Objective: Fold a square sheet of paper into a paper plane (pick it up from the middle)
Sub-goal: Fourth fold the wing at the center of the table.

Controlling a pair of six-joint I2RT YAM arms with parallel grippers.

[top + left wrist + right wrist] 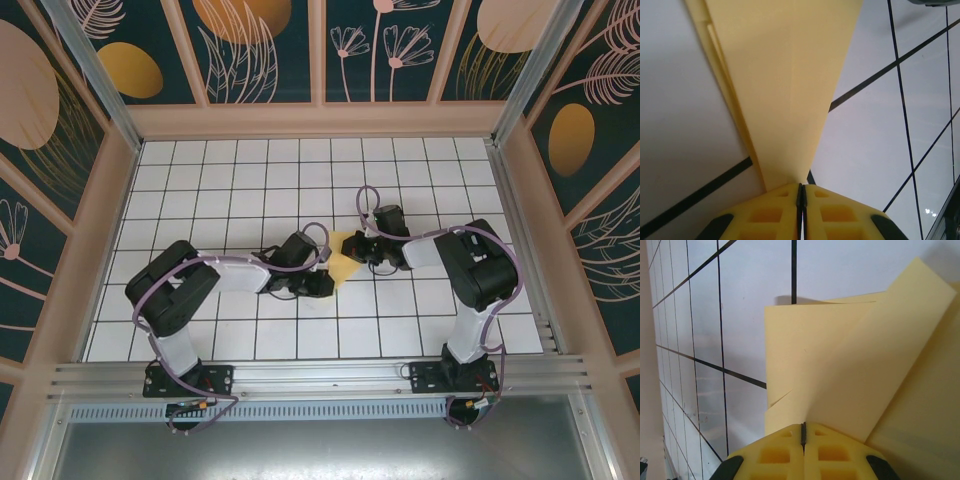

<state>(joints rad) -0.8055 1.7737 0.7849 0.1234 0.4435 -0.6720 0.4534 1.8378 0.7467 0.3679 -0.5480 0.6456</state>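
**A:** Where was the paper [345, 262]?

**B:** Near the middle of the table [250, 170], between the tips of the two arms. From above it was a small yellow patch with a black wrist on either side (whether it touched the tiles or hung just over them, I couldn't tell).

**A:** And the left gripper [801, 192]?

**B:** Slightly open, at the paper. Its yellow fingers [765, 215] were parted by a thin dark gap, and the paper's narrow end ran straight to that gap. From that wrist the paper widened away from the jaws like a wedge. A second folded layer showed along its left edge.

**A:** The right gripper [803, 431]?

**B:** Closed, pinching the same paper. Its wrist view showed overlapping layers. A flat layer lay behind, and a slanted flap crossed it, rising toward the upper right. Both came down to the fingertips. There was a small slit in the left edge, just beside the jaws.

**A:** How did the arms stand?

**B:** The left reached in from the lower left and the right from the right. Their tips were near each other, with the paper between them.
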